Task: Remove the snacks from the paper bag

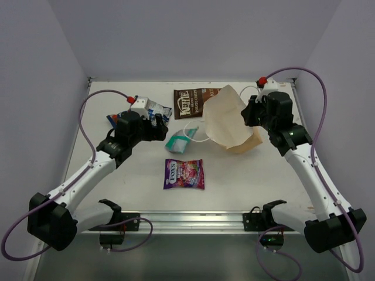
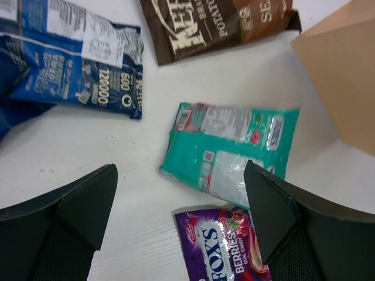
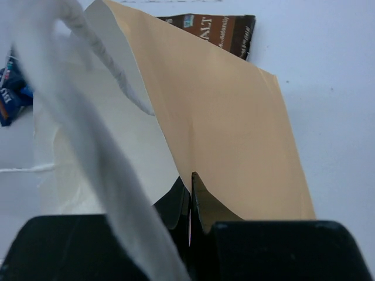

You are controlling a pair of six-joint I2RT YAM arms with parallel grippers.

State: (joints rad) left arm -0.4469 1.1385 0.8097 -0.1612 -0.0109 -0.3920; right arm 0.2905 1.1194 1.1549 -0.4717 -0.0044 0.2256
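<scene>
The tan paper bag (image 1: 227, 117) is held up off the table at the back right, mouth facing left, white inside (image 3: 88, 146). My right gripper (image 1: 251, 112) is shut on the bag's rim (image 3: 190, 181); a white string handle (image 3: 99, 152) hangs across the right wrist view. My left gripper (image 1: 161, 130) is open and empty above the table (image 2: 179, 193). On the table lie the brown chip bag (image 1: 193, 102), blue packets (image 1: 153, 109) and the purple packet (image 1: 184, 174); the teal packet, just let go, is still falling. The left wrist view shows teal (image 2: 231, 146), purple (image 2: 220, 246), blue (image 2: 76, 64) and brown (image 2: 217, 23).
The table (image 1: 234, 175) is white with walls on three sides. A metal rail (image 1: 187, 221) runs along the near edge between the arm bases. A second string handle (image 1: 196, 133) lies by the teal packet.
</scene>
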